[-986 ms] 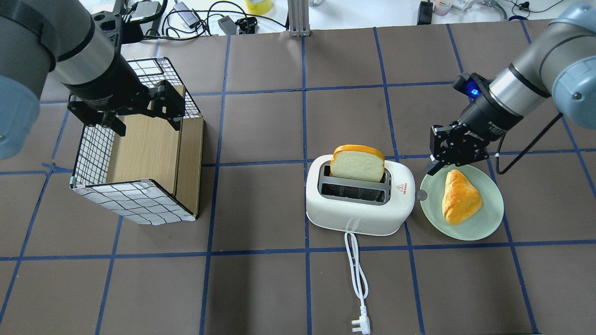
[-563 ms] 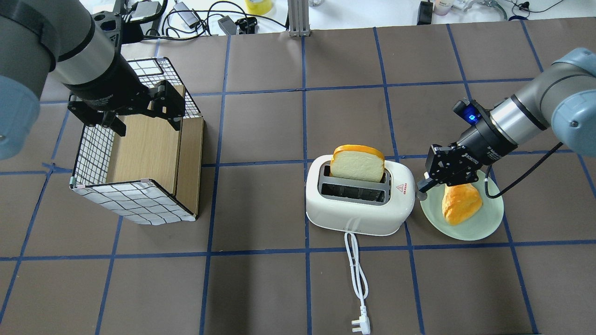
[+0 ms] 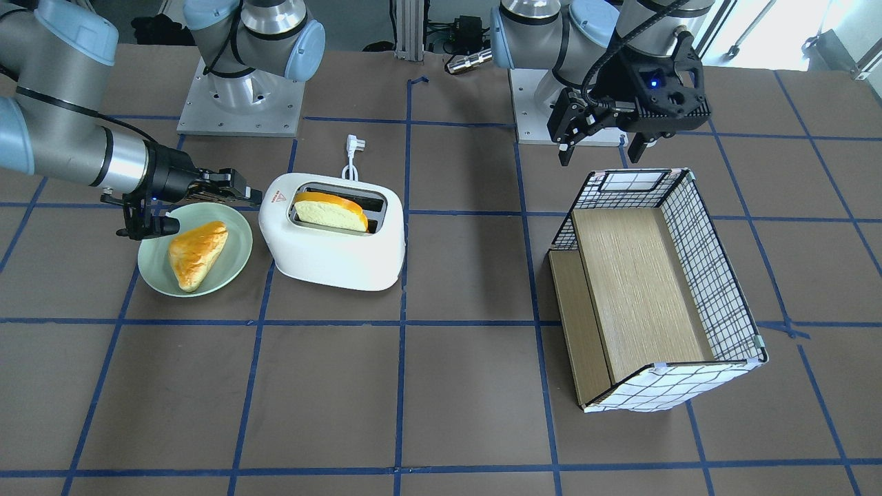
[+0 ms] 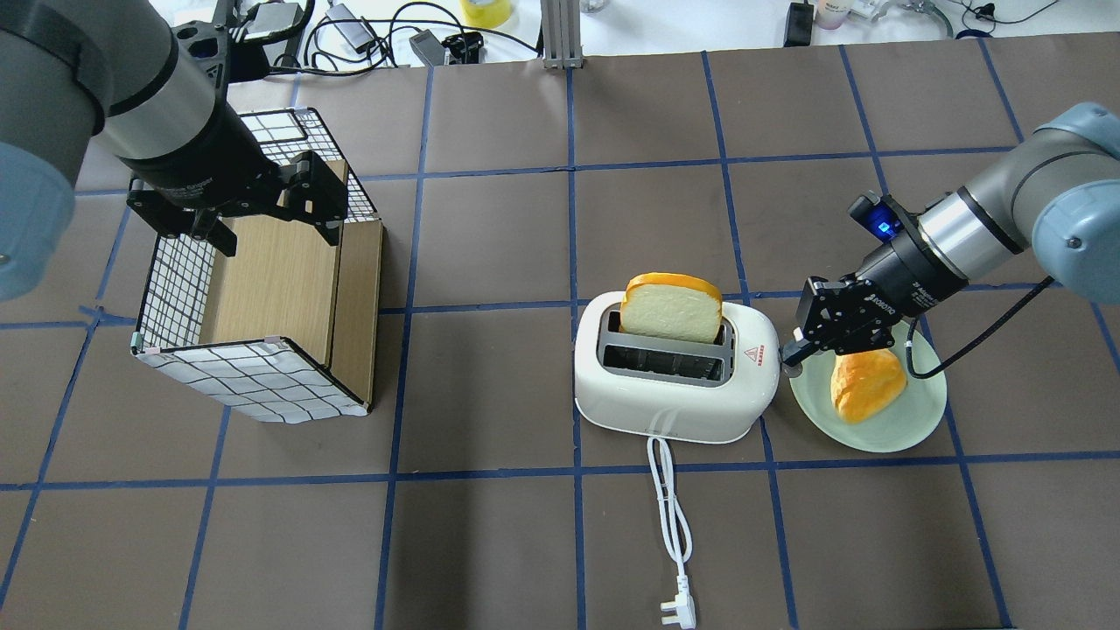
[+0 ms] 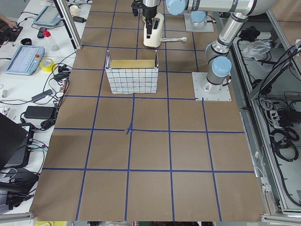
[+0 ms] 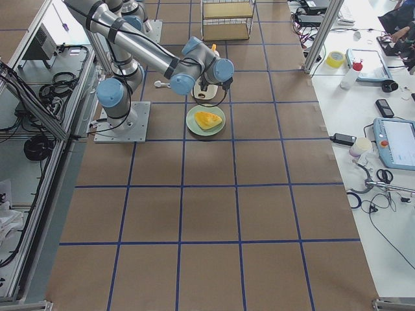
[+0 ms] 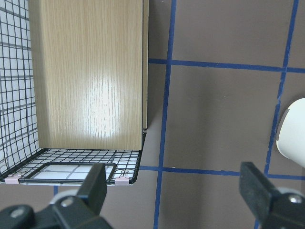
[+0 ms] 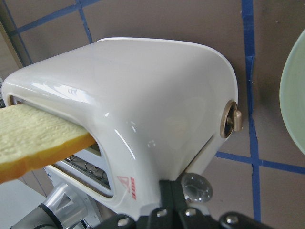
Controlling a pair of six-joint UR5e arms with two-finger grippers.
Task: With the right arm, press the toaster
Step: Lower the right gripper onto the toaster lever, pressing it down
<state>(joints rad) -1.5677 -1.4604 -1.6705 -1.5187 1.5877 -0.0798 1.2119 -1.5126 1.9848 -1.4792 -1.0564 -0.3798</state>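
Note:
The white toaster [image 4: 674, 398] stands mid-table with a bread slice [image 4: 672, 308] upright in its far slot; it also shows in the front view [image 3: 331, 255] and the right wrist view [image 8: 143, 95]. My right gripper [image 4: 792, 354] is shut and empty, its tip low at the toaster's right end, right beside the round silver lever knob [image 8: 197, 187]. I cannot tell whether it touches the knob. In the front view the right gripper [image 3: 251, 196] is at the toaster's end. My left gripper [image 4: 262, 223] is open and empty above the basket.
A green plate [image 4: 910, 416] with a golden pastry [image 4: 866, 381] sits directly right of the toaster, under my right wrist. A wire basket with wooden shelves [image 4: 254, 385] lies at the left. The toaster's white cord and plug [image 4: 674, 525] run toward the near edge.
My right gripper has moved down and toward the toaster's right end, from above the plate's far rim to the lever knob. The left arm has not moved.

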